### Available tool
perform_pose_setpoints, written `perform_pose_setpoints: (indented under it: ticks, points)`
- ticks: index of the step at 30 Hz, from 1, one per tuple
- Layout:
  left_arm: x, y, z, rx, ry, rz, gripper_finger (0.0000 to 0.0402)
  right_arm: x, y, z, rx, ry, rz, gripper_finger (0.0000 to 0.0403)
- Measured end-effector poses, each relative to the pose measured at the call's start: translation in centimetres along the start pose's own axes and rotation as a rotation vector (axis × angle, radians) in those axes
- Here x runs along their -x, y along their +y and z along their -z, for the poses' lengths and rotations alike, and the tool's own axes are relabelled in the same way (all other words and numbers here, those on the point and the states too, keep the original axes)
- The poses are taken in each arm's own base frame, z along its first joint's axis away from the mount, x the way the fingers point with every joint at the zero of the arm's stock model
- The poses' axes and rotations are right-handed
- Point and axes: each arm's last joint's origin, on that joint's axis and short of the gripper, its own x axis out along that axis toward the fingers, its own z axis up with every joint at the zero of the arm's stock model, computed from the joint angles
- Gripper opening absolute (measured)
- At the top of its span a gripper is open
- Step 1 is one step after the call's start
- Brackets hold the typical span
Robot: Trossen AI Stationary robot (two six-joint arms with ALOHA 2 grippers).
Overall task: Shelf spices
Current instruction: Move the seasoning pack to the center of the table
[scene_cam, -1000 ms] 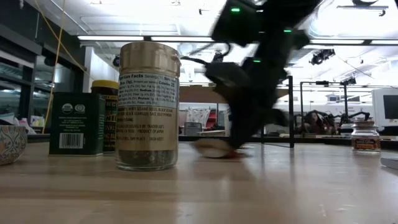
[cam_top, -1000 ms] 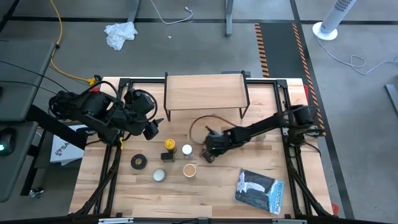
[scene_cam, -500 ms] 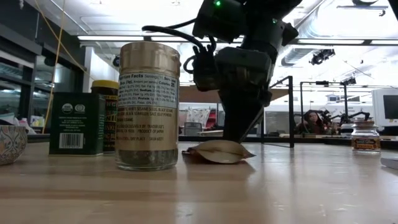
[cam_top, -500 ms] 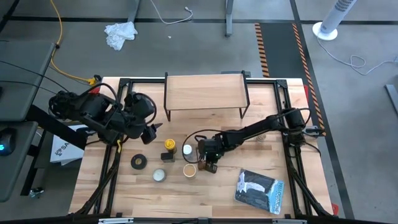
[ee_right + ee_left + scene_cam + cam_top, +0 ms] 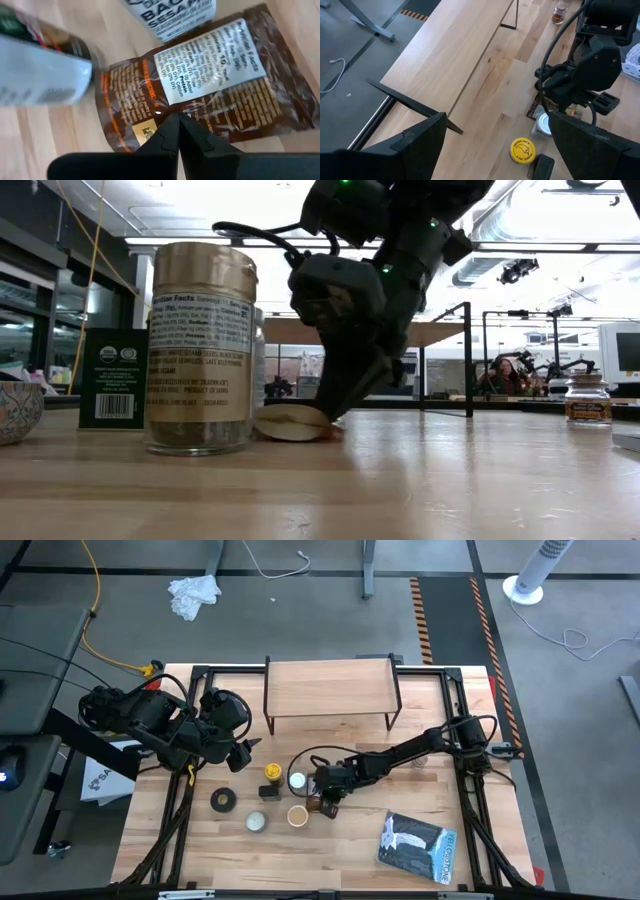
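Two arms work over the bench, whose far middle carries the shelf, its plank top bare. Largest of what matters next is the right arm, stretched low across the bench so that the right hand sits on the flat brown packet; in the right wrist view its two fingers have come together to a point against the packet's face, and I cannot tell whether any film is pinched between them. The left hand waits spread wide and empty above the bench's left part. Just beside the packet stand the tan-lidded jar, the white-capped bottle and the yellow-lidded jar. Judging from this, the likely trouble is the packet lying flat: closed fingers may only skid it along, pushing it into the tan-lidded jar or toppling the bottle, or lift it by a corner and drop it short of the shelf.
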Motion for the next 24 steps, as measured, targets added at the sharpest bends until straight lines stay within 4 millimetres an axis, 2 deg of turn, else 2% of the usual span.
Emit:
perform_pose_setpoints:
  ticks: [14,21,24]
  points:
    - [0.0,0.1,0.1,-0.013,0.013,-0.006,0.0344,-2.5,0.7,-1.0,-0.040,-0.135,-0.133,0.0000]
    - [0.0,0.1,0.2,-0.016,0.019,-0.004,0.0344,-4.7,2.1,-3.1,-0.019,-0.171,-0.186,0.0000]
    - [0.0,0.1,0.2,-0.017,0.022,-0.003,0.0344,-4.9,2.5,-4.2,0.027,-0.148,-0.177,0.0000]
